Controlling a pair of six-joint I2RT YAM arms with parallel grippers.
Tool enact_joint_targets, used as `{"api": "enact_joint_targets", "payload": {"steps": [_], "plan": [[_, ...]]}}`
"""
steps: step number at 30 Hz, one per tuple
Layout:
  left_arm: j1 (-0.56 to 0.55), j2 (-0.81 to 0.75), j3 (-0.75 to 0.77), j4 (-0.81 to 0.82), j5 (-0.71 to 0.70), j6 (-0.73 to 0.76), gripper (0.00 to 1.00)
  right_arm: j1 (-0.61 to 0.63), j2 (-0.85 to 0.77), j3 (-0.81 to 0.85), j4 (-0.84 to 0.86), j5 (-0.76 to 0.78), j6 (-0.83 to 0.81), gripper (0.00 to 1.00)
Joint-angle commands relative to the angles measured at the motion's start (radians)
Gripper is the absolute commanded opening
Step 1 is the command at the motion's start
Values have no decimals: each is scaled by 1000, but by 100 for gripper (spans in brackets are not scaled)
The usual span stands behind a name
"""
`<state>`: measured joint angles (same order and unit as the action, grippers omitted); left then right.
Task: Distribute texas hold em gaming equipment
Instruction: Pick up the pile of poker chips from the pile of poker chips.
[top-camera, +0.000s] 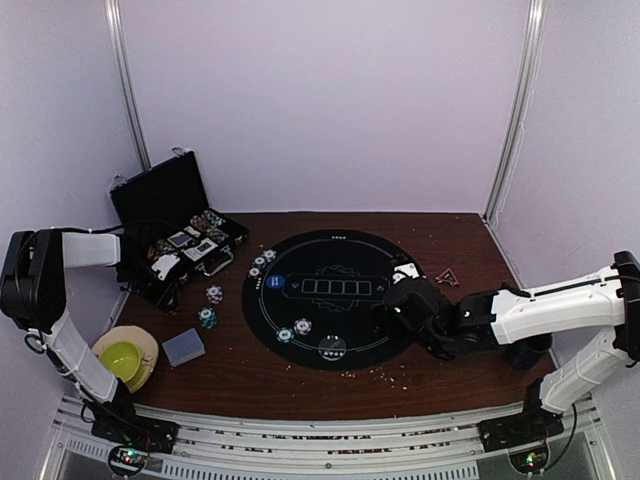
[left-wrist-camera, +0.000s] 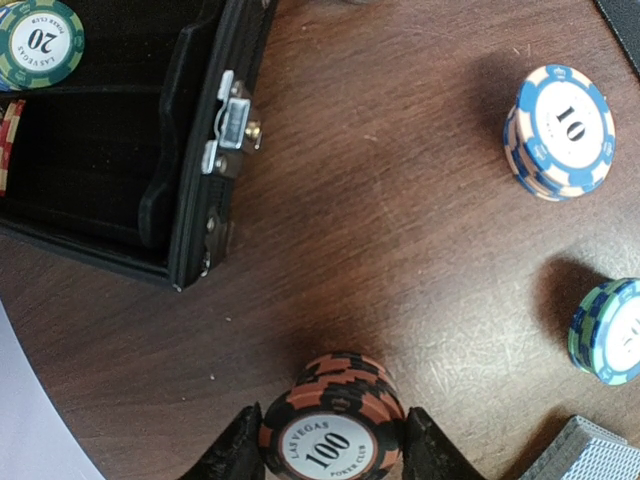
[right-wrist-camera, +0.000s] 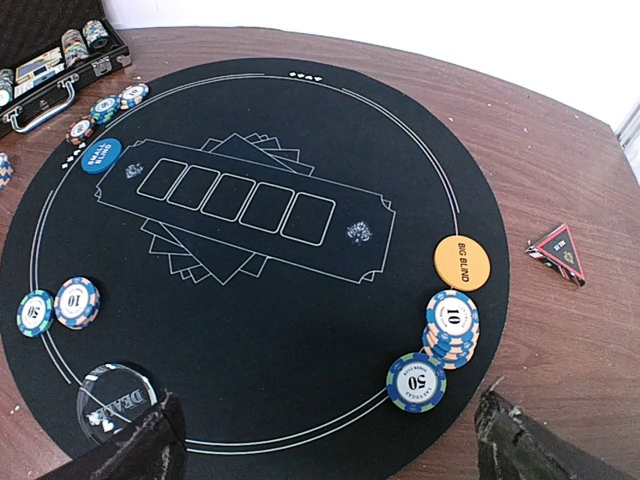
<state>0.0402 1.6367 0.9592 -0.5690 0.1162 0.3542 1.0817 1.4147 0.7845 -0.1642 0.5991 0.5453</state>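
An open black case (top-camera: 160, 200) is recorded left of a round black mat (top-camera: 360, 325) on the wooden table (top-camera: 260, 385), a green bowl (top-camera: 122, 357) nearby.

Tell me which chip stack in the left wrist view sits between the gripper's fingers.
The orange-and-black 100 stack, at the bottom edge between the fingers of the left gripper. The blue 10 stack and the green-blue stack stand free to its right.

a robot test cell in a lab: plain white panels (top-camera: 320, 100) on aluminium posts (top-camera: 128, 85) close in beyond and to either side of the jaws, with a brown wooden table (top-camera: 300, 385) beneath them. behind the jaws, slotted metal rails (top-camera: 320, 440) along the table's near edge carry the two arm bases (top-camera: 130, 432).
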Motion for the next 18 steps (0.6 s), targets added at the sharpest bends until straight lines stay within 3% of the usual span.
{"api": "enact_joint_targets", "payload": {"steps": [1,10,13,18], "plan": [[9,-5,-4,26,-1,8,49,3,11,3,-5,13,-9,100],[10,-19,-6,20,-2,12,44,4,19,6,-5,11,-11,100],[9,-24,-4,17,-2,12,32,5,21,7,-5,10,-11,100],[9,-41,2,7,-4,17,20,4,23,8,-6,8,-11,100]]}}
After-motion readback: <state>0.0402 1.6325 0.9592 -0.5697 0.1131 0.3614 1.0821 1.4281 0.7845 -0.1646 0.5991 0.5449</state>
